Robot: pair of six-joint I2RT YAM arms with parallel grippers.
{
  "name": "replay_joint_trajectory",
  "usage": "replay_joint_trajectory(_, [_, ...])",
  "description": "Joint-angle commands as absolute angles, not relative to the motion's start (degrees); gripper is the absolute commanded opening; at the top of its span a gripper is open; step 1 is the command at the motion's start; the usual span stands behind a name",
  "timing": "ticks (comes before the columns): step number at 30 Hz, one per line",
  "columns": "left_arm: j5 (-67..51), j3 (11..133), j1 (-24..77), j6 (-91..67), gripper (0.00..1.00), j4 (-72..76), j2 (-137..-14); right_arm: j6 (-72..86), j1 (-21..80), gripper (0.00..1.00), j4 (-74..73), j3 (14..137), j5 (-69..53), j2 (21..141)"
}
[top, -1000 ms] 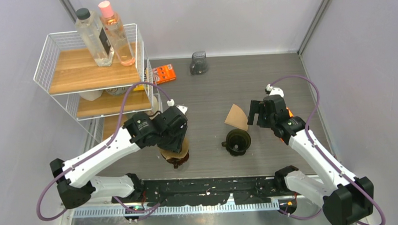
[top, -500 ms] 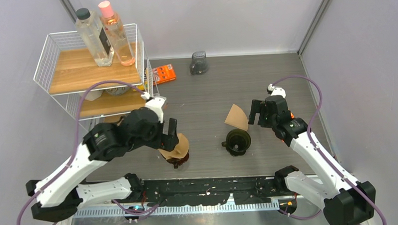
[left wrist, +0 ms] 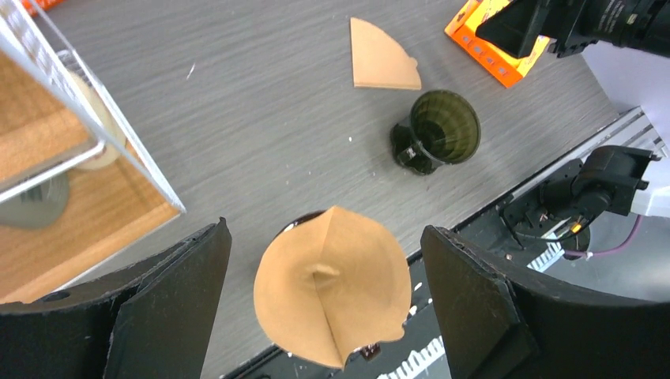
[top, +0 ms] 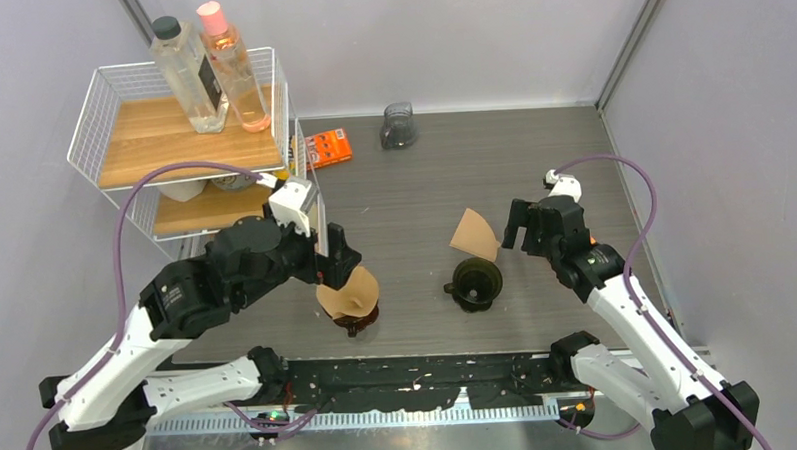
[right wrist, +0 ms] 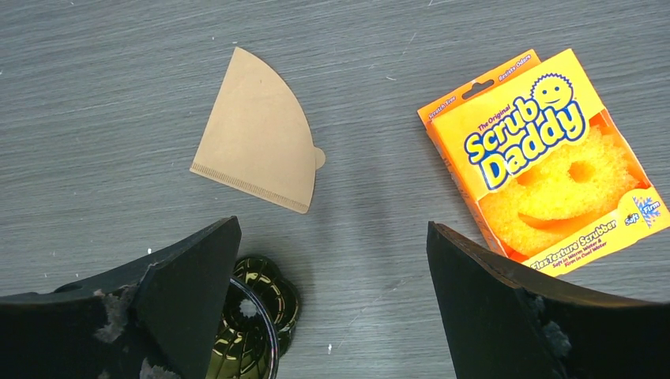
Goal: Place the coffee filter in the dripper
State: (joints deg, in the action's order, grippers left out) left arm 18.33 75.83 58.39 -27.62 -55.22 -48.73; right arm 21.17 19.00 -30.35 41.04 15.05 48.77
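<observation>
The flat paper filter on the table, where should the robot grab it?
The filter lies flat on the table, so only a thin edge can be pinched. Best guess: its curved edge by the little tab, coming straight down with the right end effector open above it.

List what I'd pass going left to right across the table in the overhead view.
wire rack → seated filter, open on its dark dripper → grey cup → flat coffee filter. Left out: the orange box and the empty dripper, which overlap others sideways.
</observation>
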Motion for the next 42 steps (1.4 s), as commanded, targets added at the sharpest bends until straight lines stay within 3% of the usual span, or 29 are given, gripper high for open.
replay_joint_trajectory(1, [19.0, 78.7, 58.6, -21.3, 1.00, -46.7, -51.9, 21.2, 18.9, 0.95, -28.1, 40.7, 16.0, 48.3])
replay_joint_trajectory(8, [19.3, 86.6, 55.9, -13.9, 1.00, -44.4, -62.3, 21.2, 18.8, 0.95, -28.1, 40.9, 15.3, 49.4])
replay_joint_trajectory(12, [8.5, 91.3, 48.2, -12.4, 0.99, -42.0, -69.7, 21.1, 18.8, 0.95, -28.1, 41.0, 15.2, 49.8])
replay_joint_trajectory(26, [0.4, 117.8, 36.2, -6.3, 0.99, -48.0, -101.2, 20.7, 18.8, 0.95, -27.6, 40.7, 16.6, 49.7])
replay_joint_trajectory(32, [-1.9, 109.0, 35.5, -8.6, 1.00, -40.8, -100.2, 19.1, 18.8, 0.96, -25.9, 40.3, 13.7, 49.0])
replay_joint_trajectory(42, [-6.9, 97.2, 34.3, -9.9, 0.99, -32.7, -95.9, 18.5, 18.8, 0.95, -29.5, 39.4, -2.0, 48.7])
